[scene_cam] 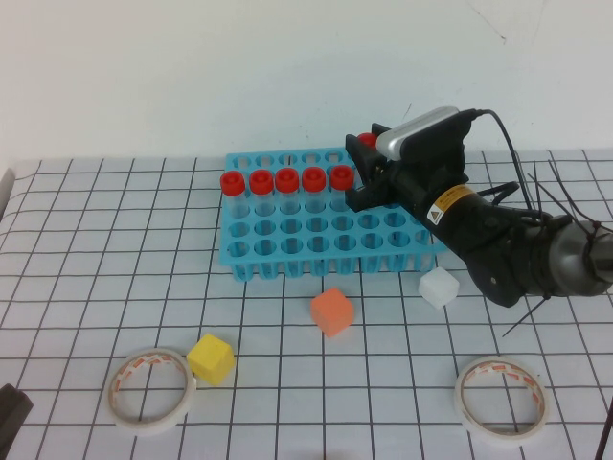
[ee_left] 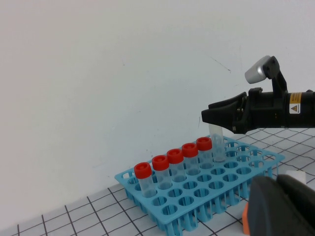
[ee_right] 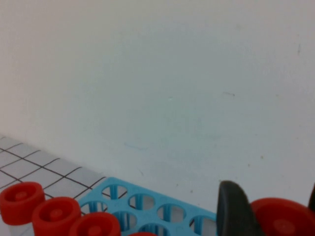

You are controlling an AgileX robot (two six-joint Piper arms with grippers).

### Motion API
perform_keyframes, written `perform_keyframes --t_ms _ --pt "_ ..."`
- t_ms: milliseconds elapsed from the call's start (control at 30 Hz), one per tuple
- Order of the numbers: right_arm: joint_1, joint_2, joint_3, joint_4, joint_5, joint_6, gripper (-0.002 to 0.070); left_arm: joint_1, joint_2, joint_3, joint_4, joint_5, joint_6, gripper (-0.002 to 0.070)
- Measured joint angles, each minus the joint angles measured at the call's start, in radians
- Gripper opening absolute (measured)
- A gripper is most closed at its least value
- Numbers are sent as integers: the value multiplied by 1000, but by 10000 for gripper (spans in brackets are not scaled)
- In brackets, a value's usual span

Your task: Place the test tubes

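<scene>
A blue tube rack (scene_cam: pixel 326 240) stands mid-table with several red-capped test tubes (scene_cam: pixel 287 187) upright in one row. My right gripper (scene_cam: pixel 367 158) hovers over the right end of that row, shut on another red-capped test tube (ee_left: pixel 217 145). The tube is slightly tilted, and its lower end reaches the hole beside the last standing tube. In the right wrist view its red cap (ee_right: pixel 283 219) sits between the dark fingers (ee_right: pixel 234 209), above the rack (ee_right: pixel 147 206). My left gripper (ee_left: pixel 278 184) is shut and empty, parked low at the table's near left corner (scene_cam: pixel 10 417).
In front of the rack lie an orange cube (scene_cam: pixel 332 312), a yellow cube (scene_cam: pixel 211 358) and a white cube (scene_cam: pixel 439 287). Two tape rolls rest near the front edge, one left (scene_cam: pixel 148 388) and one right (scene_cam: pixel 501 395). The right arm's cables trail at the right.
</scene>
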Motion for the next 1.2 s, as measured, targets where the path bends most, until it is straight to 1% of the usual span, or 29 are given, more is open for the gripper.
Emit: perform_keyframes --t_ms 533,700,1100,1133,1200 --pt "0 5 -9 21 3 0 283 0 0 0 0 0 0 -1" --pt "0 25 -18 25 43 0 283 0 0 0 0 0 0 -1" --pt "0 37 -20 21 54 -2 283 0 0 0 0 0 -3 -1" --pt "0 37 -20 21 54 -2 288 0 0 0 0 0 -3 -1" --pt "0 37 -20 21 54 -2 324 0 0 0 0 0 -3 -1"
